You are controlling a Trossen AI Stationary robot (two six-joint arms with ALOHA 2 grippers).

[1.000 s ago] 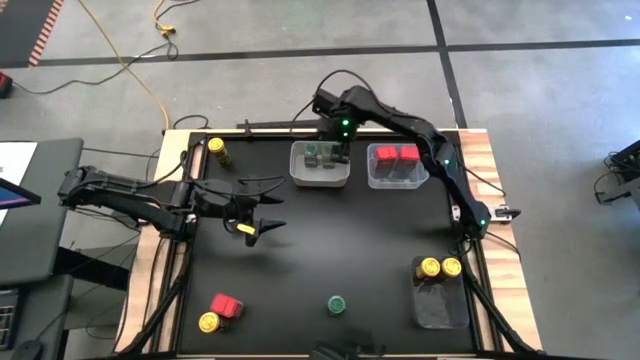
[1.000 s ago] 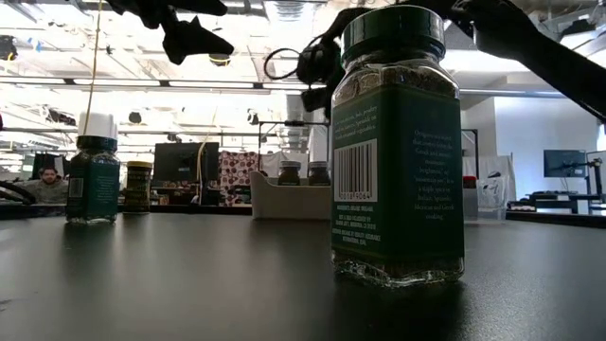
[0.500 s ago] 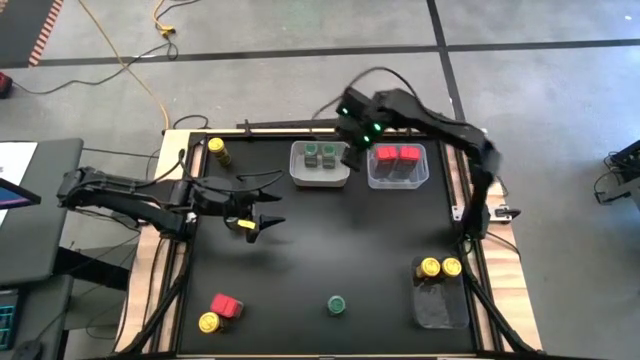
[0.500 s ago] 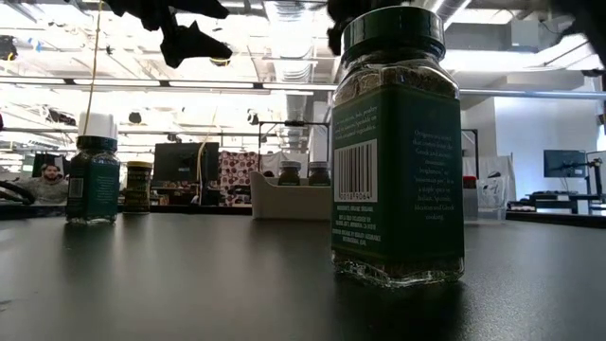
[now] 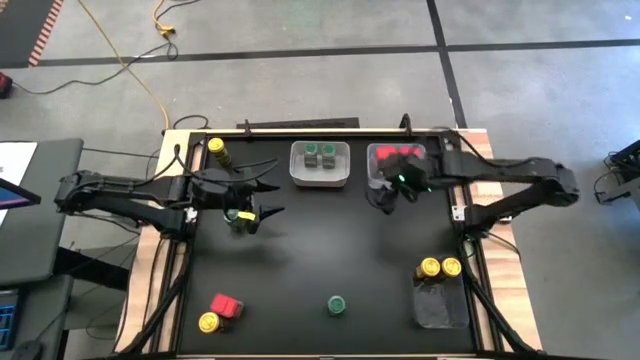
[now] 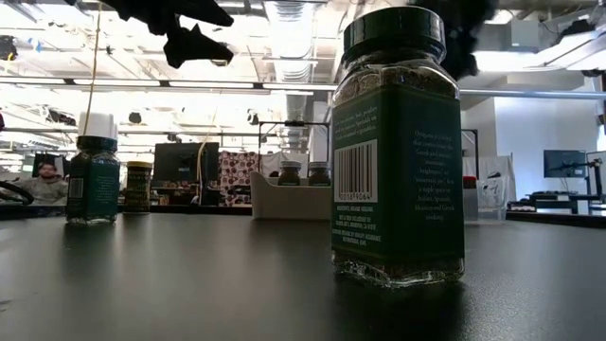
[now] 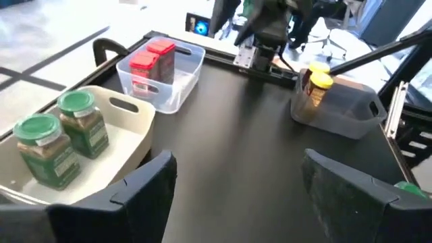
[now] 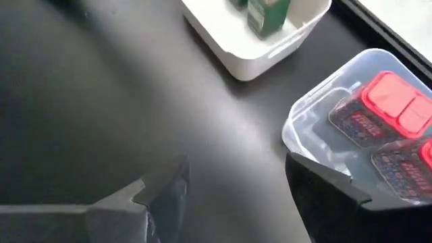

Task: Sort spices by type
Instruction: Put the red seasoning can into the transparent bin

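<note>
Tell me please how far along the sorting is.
Done: two green jars in white bin, red boxes in clear bin, two yellow jars in grey bin. In hand: nothing; left gripper and right gripper open. Left: two loose green jars, loose red box, two loose yellow jars.

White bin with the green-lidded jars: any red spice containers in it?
No. The white bin holds only two green-lidded jars; the red ones sit in the clear bin beside it.

Left gripper (image 5: 258, 212) hovered over mid-left, fingers (image 7: 145, 182) spread and empty. Right gripper (image 5: 385, 198) reached in from the right, fingers (image 8: 162, 196) parted, nothing held.
</note>
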